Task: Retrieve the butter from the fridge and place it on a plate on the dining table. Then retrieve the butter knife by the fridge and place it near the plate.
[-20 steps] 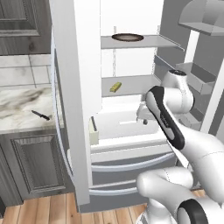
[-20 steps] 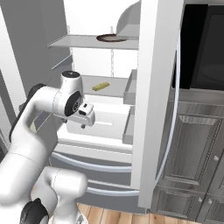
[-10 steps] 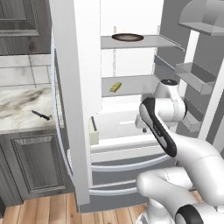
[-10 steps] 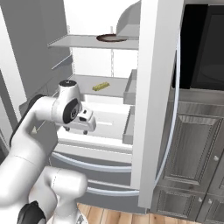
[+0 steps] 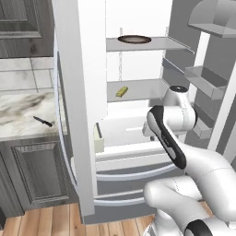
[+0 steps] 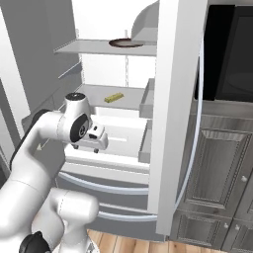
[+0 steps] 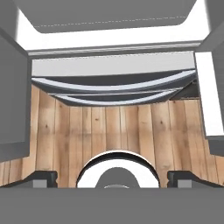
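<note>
The fridge (image 5: pixel 76 92) stands with both doors open. The butter (image 5: pixel 121 91), a small yellow stick, lies on the middle shelf, also seen as the butter (image 6: pixel 113 97) from the right. My gripper (image 6: pixel 86 148) hangs open and empty in front of the shelf below, lower than the butter and pointing down. In the hand view the gripper (image 7: pixel 112 177) has its tips wide apart over the wooden floor and the fridge's bottom drawers (image 7: pixel 113 83). The butter knife (image 5: pixel 42 121) lies on the marble counter left of the fridge. The plate and the dining table are out of view.
A dark round dish (image 5: pixel 134 39) sits on the top shelf. Door bins (image 5: pixel 203 80) jut from the right door. The left door's edge (image 5: pixel 87 138) stands between the counter (image 5: pixel 18 115) and the fridge interior. Dark cabinets (image 6: pixel 217 163) stand to the right.
The arm has lowered in the left base view. The hand has dropped slightly and tilted downward. The jaws stayed open.
</note>
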Controlling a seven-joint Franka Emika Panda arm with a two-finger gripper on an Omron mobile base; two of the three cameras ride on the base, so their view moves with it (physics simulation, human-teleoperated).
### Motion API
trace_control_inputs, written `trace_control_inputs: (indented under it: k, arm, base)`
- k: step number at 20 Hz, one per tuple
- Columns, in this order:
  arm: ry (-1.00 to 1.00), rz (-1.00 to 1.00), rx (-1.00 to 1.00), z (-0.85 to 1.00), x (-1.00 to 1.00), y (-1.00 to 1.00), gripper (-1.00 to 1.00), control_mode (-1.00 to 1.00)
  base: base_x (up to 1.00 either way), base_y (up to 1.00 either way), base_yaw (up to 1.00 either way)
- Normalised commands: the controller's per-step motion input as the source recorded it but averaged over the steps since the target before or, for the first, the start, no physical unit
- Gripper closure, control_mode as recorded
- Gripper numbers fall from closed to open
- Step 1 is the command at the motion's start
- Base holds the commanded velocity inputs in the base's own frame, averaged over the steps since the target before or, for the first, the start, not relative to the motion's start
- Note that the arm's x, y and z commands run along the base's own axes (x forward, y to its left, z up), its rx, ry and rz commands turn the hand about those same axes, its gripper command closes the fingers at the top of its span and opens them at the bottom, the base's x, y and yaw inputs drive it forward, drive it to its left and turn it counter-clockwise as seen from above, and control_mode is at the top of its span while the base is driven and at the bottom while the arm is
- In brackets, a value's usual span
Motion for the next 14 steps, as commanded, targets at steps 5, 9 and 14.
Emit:
trace_control_inputs:
  k: [5,9,14]
  arm:
    - [0.0,0.0,0.0,0.0,0.0,0.0,-1.0,1.0]
    - [0.0,0.0,0.0,0.0,0.0,0.0,-1.0,1.0]
    - [0.0,0.0,0.0,0.0,0.0,0.0,-1.0,1.0]
  base:
    - [0.23,0.01,0.0]
    - [0.67,0.12,0.0]
    - [0.67,0.14,0.0]
